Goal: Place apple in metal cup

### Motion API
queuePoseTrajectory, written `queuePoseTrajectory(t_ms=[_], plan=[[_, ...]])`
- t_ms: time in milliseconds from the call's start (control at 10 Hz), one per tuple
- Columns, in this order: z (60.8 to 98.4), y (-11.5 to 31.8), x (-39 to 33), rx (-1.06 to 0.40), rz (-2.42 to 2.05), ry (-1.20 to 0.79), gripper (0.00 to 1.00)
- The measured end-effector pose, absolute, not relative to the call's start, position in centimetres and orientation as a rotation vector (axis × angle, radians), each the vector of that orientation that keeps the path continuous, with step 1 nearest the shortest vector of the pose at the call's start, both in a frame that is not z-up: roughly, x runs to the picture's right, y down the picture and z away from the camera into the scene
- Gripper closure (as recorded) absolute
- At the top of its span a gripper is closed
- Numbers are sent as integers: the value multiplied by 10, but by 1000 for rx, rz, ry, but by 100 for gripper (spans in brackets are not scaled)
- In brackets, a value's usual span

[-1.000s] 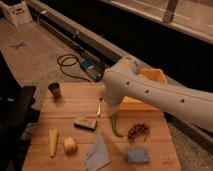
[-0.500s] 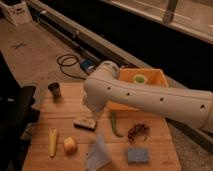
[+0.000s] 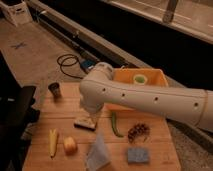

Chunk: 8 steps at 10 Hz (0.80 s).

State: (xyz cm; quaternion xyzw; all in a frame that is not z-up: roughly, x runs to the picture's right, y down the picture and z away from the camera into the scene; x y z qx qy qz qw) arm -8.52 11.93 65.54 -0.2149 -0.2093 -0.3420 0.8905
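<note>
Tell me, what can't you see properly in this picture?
All in the camera view:
1. Gripper: at the end of the white arm, high over the flat block; the arm covers most of it.
2. Orange bin: the arm hides its front wall.
3. Metal cup: its inside is too dark to see.
4. Dark clump above the blue sponge: too blurred to name.
5. The arm is cut off by the right edge.
</note>
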Motion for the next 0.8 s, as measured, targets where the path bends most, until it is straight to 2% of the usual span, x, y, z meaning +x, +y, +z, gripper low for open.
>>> queuePoseTrajectory(t_ms=[800], plan=[[679, 222, -174, -560, -892, -667, 35]])
